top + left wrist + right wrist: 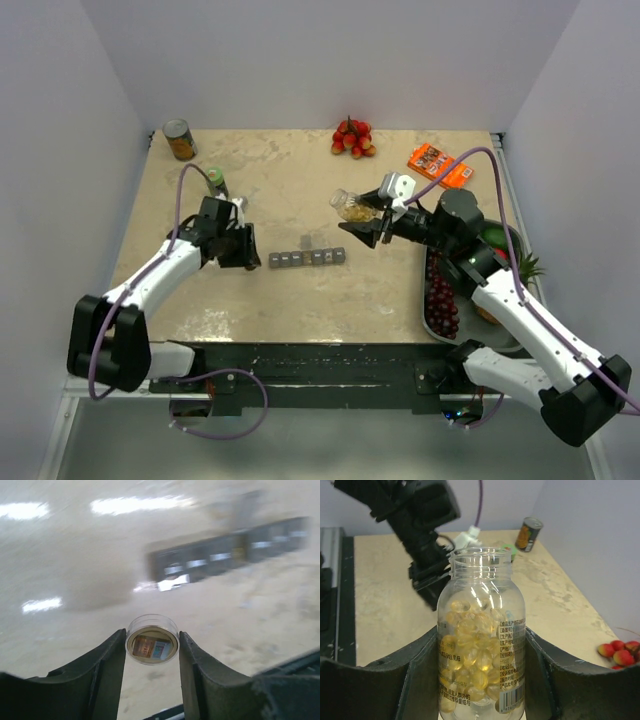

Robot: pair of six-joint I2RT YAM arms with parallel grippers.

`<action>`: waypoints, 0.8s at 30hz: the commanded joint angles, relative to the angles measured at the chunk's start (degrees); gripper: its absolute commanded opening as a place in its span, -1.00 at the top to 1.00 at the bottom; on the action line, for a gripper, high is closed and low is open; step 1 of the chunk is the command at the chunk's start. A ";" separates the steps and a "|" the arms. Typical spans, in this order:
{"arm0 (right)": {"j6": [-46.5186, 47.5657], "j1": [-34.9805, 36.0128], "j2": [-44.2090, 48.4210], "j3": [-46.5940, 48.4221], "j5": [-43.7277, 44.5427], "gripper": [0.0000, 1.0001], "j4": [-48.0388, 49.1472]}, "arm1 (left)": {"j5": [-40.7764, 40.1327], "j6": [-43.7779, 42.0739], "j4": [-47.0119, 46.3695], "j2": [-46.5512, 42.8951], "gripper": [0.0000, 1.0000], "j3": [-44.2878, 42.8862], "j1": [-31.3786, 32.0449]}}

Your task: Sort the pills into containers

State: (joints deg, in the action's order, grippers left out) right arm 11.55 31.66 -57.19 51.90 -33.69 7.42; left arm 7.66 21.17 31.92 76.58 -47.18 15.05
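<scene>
evidently the bottle is about to be capped again: the right gripper (481, 632) is clamped round the uncapped pill bottle (481, 565), packed with yellow capsules (470, 655), its mouth tipped toward the left arm. the left gripper (151, 635) pinches the clear cap (152, 644) between its 2 fingers, to bring it to the bottle's mouth. the grey containers (307, 258) lie on the table (300, 180) between both grippers, below the bottle's reach; their contents are too small to tell.
</scene>
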 commanded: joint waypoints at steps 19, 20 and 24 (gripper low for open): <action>12.53 -4.24 -8.47 18.51 -15.53 1.00 -36.51 | 42.09 47.37 -78.14 -8.56 0.89 2.79 9.55; 12.36 -4.32 -8.55 18.41 -15.44 1.00 -36.34 | 41.91 48.08 -79.28 -8.03 0.89 2.79 10.00; 12.01 -4.41 -9.16 18.24 -15.79 1.00 -36.25 | 40.86 48.00 -80.26 -6.44 0.89 2.18 12.11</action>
State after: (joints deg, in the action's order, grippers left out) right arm 24.56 27.62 -66.76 69.89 -47.77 -29.69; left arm 48.97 65.71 -40.18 68.82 -45.08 25.47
